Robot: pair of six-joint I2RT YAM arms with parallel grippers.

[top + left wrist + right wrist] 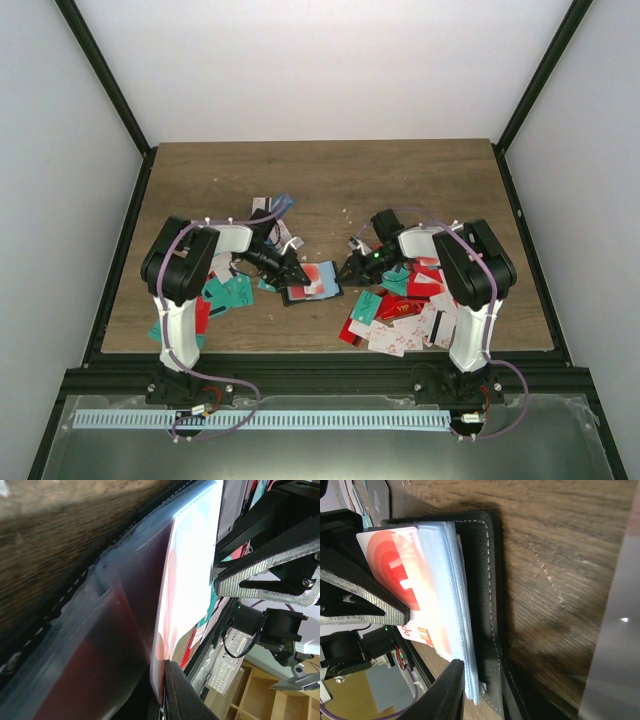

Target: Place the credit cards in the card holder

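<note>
The black card holder (pixel 300 296) lies open on the table between the two arms, its pale blue sleeves (pixel 451 595) stacked on its stitched cover (pixel 482 575). A white card with red rings (pixel 402 565) lies on the sleeves. My left gripper (pixel 162 667) is shut on one edge of that white and red card (pixel 192 565), low over the holder. My right gripper (pixel 482 680) straddles the holder's edge, one finger (pixel 445 690) against the sleeves and the other against the cover. Loose credit cards (pixel 400 315) are heaped by the right arm.
More cards lie by the left arm (pixel 225 295) and a few behind it (pixel 275 208). The two grippers nearly meet over the holder; the right one's grey finger (pixel 265 580) shows in the left wrist view. Bare wood (pixel 330 175) stretches behind.
</note>
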